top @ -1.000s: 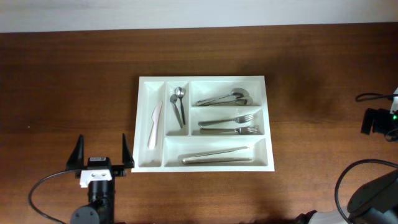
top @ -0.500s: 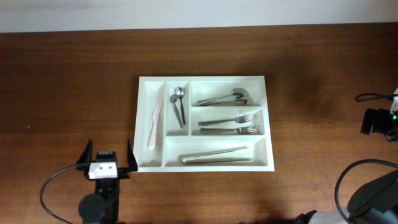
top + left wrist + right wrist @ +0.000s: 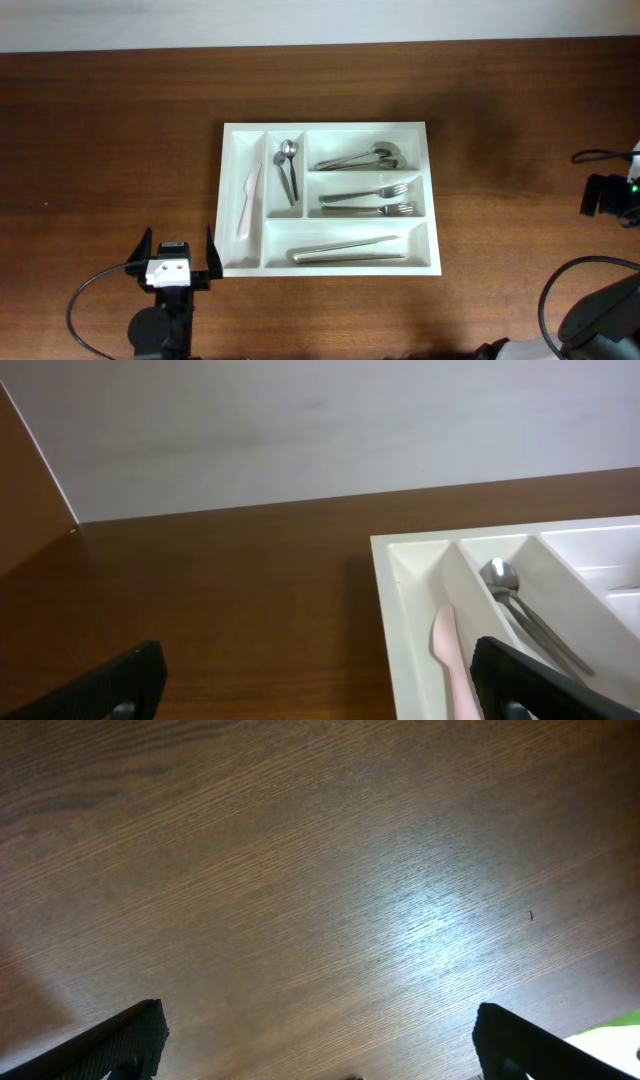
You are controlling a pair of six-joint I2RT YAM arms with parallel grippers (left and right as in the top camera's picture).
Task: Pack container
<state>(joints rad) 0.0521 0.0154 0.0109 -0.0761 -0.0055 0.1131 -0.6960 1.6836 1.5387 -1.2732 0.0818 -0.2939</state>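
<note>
- The white container (image 3: 345, 127) sits at the centre of the dark wooden surface (image 3: 100, 150), long side running 9 to 3 o'clock, and every compartment is occupied.
- A pink knife (image 3: 247, 200) lies in the narrow 9 o'clock slot and two small spoons (image 3: 287, 170) lie in the slot beside it. Larger spoons (image 3: 360, 157) fill the 12 o'clock row, forks (image 3: 370, 200) the middle row, and long steel pieces (image 3: 345, 250) the 6 o'clock row.
- The left gripper (image 3: 178, 240) stands at 7 o'clock of the container, just beside its near corner, spread wide and carrying nothing.
- Over the past second it has edged in towards that corner and drawn back towards 6 o'clock. In the last half second it has barely shifted, and the cutlery has not stirred.
- The right gripper (image 3: 318, 1045) hangs released over bare wood at the 4 o'clock edge, well apart from the container, with nothing between its fingers.
- No loose utensil shows on the surface. With both grippers empty, the packing looks finished or close to it, and the left arm appears to be settling rather than reaching.
</note>
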